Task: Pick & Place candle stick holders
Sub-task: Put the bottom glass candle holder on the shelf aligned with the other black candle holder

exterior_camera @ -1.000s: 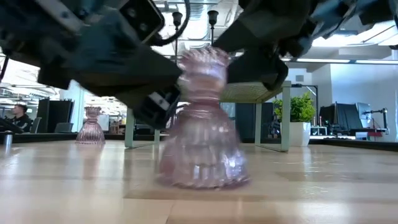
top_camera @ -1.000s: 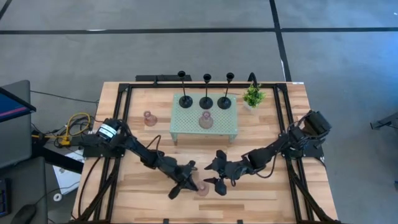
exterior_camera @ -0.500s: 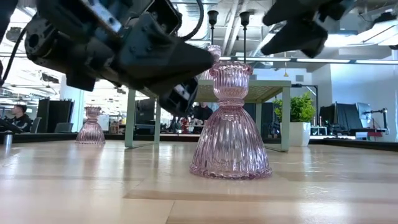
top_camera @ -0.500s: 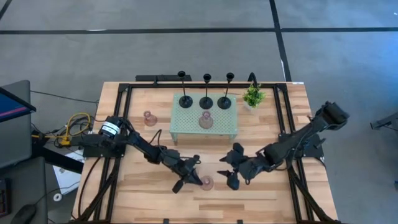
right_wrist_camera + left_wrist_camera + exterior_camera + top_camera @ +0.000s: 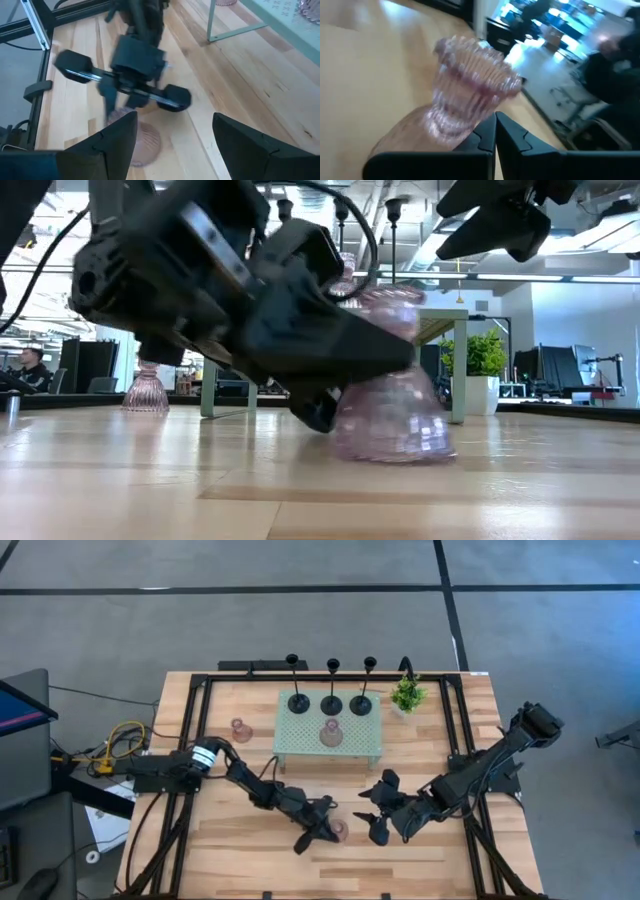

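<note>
left gripper (image 5: 318, 828) is pinched shut right up against the pink glass holder (image 5: 338, 830), which stands upright on the wood; right gripper (image 5: 378, 812) gapes empty well above it, off to the right

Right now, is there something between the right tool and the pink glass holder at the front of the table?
Nothing visible lies on the table between them. The right tool, open, is up in the air, well above and to the right of the pink glass holder. But the left tool, shut, is pressed against the holder from the other side, and the holder stands upright.
</note>
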You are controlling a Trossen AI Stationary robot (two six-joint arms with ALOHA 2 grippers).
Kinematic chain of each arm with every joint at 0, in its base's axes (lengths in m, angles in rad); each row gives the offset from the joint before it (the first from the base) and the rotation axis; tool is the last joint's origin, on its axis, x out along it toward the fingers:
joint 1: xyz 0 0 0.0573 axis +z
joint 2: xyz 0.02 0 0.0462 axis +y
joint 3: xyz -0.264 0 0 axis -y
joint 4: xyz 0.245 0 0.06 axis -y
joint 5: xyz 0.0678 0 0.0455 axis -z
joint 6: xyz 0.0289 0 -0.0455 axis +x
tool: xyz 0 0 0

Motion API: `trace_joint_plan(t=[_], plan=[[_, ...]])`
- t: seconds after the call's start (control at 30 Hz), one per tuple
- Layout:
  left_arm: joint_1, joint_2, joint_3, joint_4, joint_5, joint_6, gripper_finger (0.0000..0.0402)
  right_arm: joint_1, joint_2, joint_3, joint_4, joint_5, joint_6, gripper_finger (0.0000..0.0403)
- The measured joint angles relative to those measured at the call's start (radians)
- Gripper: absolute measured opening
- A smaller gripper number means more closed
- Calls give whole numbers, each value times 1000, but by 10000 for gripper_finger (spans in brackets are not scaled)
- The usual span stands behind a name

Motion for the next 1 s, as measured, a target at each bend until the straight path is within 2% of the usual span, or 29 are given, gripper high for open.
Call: trace_joint_plan(t=[0.17,0.33,0.4,0.5,0.57,0.63,0.8,0.9,1.0], plan=[[44,9,10,2,-90,19,6,9,4,0,-4,0,0,249],[87,3,11,12,-100,58,6,20,20,1,-1,9,1,249],[91,3,11,12,-77,40,4,29,30,-1,-25,11,17,249],[76,-7,9,5,33,44,5,46,27,1,-96,27,101,249],[56,-29,-6,13,86,83,5,68,28,0,-179,38,178,249],[38,-71,-44,8,86,156,4,100,28,-1,-232,73,242,249],[-1,-232,-184,10,-58,308,4,192,28,-30,-260,220,323,249],[-22,-324,-279,5,-129,339,4,236,28,-81,-248,344,357,249],[-37,-410,-372,8,-170,358,4,254,28,-140,-193,397,395,249]])
